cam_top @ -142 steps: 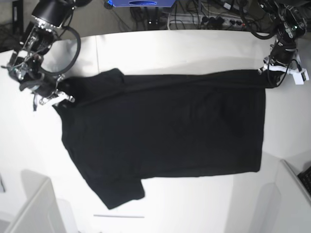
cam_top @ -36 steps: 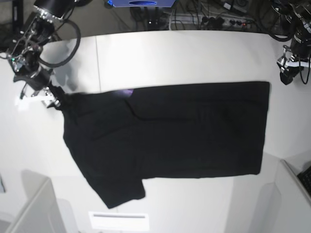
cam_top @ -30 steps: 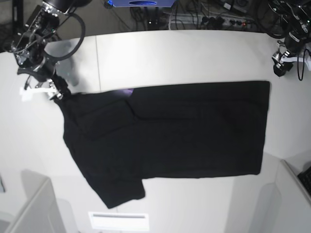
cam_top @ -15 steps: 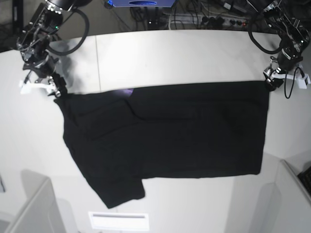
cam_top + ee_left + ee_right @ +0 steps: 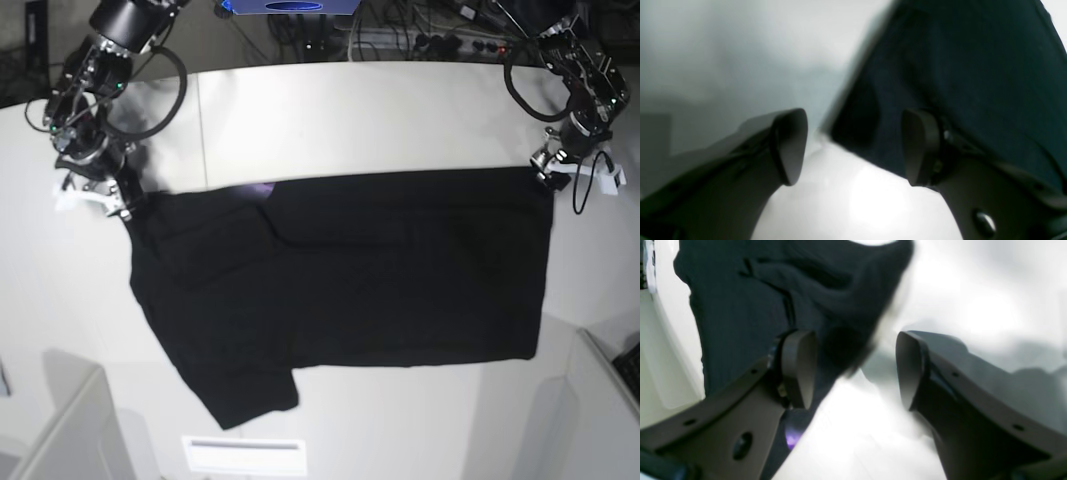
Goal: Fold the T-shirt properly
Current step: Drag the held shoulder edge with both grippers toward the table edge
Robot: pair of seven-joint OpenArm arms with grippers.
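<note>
One T-shirt [image 5: 340,280] lies folded in half lengthwise on the white table [image 5: 380,110], plain black side up, covering most of the middle of the surface; its hem end runs toward the table's right edge in the base view and its sleeve end toward the left edge. A small sliver of purple print [image 5: 258,189] shows at the shirt's far edge, near the collar fold. Two grippers are present, one at each far corner of the garment. The left gripper [image 5: 853,146] hovers at the hem corner, jaws wide apart, one finger [image 5: 790,143] over bare table and the other over the cloth; the shirt's corner lies between them, not pinched. The right gripper [image 5: 853,368] sits at the sleeve-side corner, jaws likewise wide apart, one finger [image 5: 800,366] over the cloth, the other over bare table; nothing is held. One white label strip [image 5: 245,455] lies near the table's near edge.
</note>
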